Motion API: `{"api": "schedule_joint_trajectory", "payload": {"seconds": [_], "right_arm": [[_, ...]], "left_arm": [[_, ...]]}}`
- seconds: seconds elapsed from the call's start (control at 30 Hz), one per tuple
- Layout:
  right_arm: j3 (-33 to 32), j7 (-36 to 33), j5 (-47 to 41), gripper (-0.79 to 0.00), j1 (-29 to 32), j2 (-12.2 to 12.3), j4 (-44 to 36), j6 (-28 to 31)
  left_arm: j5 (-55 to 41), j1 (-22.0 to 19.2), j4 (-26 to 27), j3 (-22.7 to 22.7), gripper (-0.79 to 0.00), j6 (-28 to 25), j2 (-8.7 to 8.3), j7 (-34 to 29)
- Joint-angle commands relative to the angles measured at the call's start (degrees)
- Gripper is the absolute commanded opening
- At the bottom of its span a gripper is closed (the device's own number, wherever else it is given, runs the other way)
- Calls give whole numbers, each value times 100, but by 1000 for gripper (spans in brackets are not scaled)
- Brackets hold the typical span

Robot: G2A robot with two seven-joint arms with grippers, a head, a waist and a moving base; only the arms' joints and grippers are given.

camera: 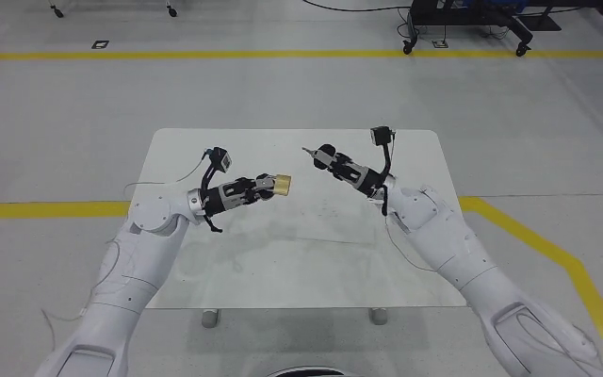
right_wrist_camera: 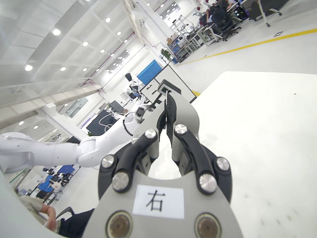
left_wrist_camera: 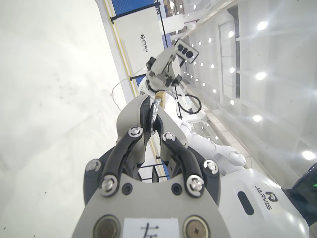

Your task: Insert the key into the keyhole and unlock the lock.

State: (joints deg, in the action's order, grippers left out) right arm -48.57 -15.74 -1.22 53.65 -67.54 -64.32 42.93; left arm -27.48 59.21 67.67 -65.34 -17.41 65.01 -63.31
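A brass padlock (camera: 280,185) hangs above the white table (camera: 283,264), left of its middle. My left gripper (camera: 265,186) is shut on its silver shackle (left_wrist_camera: 154,111), and the brass body (left_wrist_camera: 161,98) juts out past the fingertips. To the right and slightly farther back, my right gripper (camera: 321,157) is shut on a small silver key (camera: 306,151) whose tip points left toward the padlock. A short gap separates key and padlock. In the right wrist view the black pads (right_wrist_camera: 171,115) are pressed together, and the key between them is barely visible.
Both arms are raised over the table's middle, and the tabletop carries faint dark specks (left_wrist_camera: 62,95). Yellow floor lines (camera: 283,54) run behind the table and at both its sides. Wheeled equipment (camera: 471,24) stands far back right.
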Motion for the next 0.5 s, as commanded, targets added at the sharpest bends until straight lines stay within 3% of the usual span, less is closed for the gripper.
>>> {"api": "schedule_joint_trajectory", "payload": {"seconds": [0.0,0.23,0.47], "right_arm": [[55,72,141,-785,22,-36,-142,-156],[174,191,408,-785,-10,-153,-183,-428],[299,-263,31,-785,-95,-265,-47,-161]], "left_arm": [[24,7,22,12,-785,7,-3,-50],[-32,3,49,-40,-785,38,-18,-144],[85,-44,-5,-47,-785,127,-30,-103]]}}
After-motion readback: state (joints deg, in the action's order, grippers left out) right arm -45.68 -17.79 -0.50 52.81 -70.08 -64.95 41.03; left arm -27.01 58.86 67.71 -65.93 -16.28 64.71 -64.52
